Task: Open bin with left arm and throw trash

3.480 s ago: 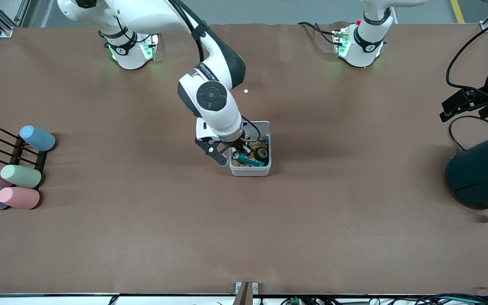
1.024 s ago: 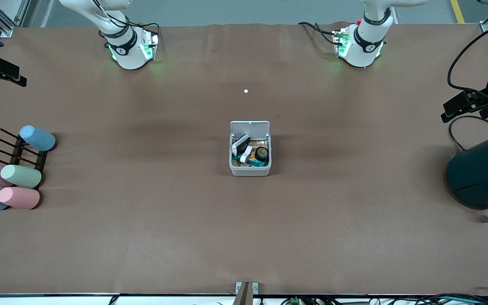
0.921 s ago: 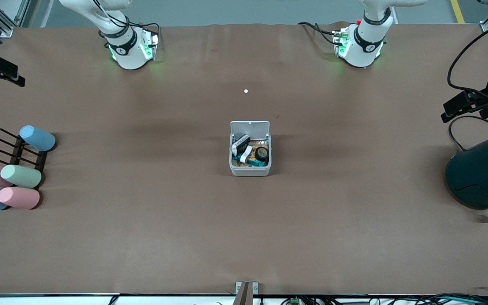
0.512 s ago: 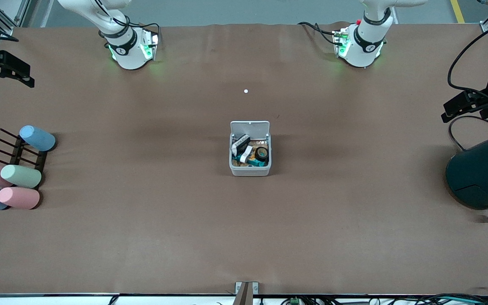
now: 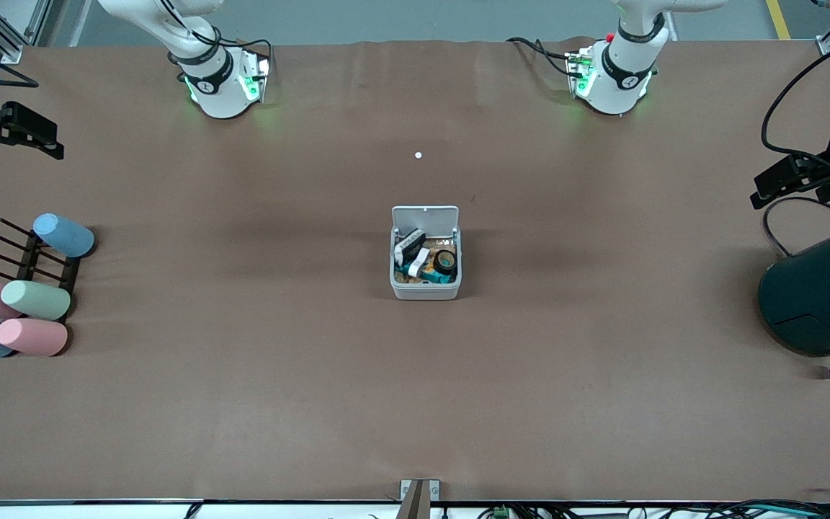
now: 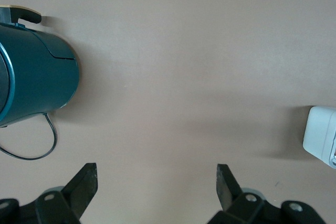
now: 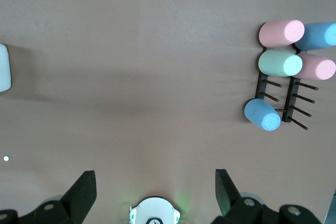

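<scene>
The light-grey open box stands mid-table. Inside lie a black-and-white little box (image 5: 408,245), a pale rubber band (image 5: 421,258), a small black tape roll (image 5: 447,259) and some teal scrap. My left gripper (image 5: 757,189) is open and empty over the table's edge at the left arm's end; the left wrist view shows it (image 6: 156,182) with a corner of the open box. My right gripper (image 5: 51,140) is open and empty over the table's edge at the right arm's end, and shows in the right wrist view (image 7: 155,187).
A large dark teal cylinder (image 5: 822,295) with a cable lies at the left arm's end. A black rack (image 5: 33,263) with pastel cups (image 5: 34,299) sits at the right arm's end. A tiny white dot (image 5: 418,155) lies between the open box and the bases.
The right gripper, earlier down at the open box, has withdrawn to the right arm's end of the table. The black-and-white box now lies in the open box. The left arm has not moved.
</scene>
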Robot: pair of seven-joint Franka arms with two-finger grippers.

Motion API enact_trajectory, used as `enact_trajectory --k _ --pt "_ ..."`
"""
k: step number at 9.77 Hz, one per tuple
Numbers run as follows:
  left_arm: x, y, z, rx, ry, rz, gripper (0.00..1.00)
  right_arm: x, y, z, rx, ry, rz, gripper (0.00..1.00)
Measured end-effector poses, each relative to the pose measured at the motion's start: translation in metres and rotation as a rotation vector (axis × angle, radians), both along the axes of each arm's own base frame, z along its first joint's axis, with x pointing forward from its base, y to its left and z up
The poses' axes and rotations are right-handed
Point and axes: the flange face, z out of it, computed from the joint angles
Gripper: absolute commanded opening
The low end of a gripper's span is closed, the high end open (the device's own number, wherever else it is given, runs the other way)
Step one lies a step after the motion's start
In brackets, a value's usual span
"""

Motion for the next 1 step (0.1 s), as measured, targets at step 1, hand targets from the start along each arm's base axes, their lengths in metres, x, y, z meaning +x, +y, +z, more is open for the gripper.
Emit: enact_trajectory --k 1 --pt "0.0 0.0 0.0 0.0 0.0 0.0 1.0 0.0012 -0.005 0.0007 0.01 -0.009 -0.01 0.99"
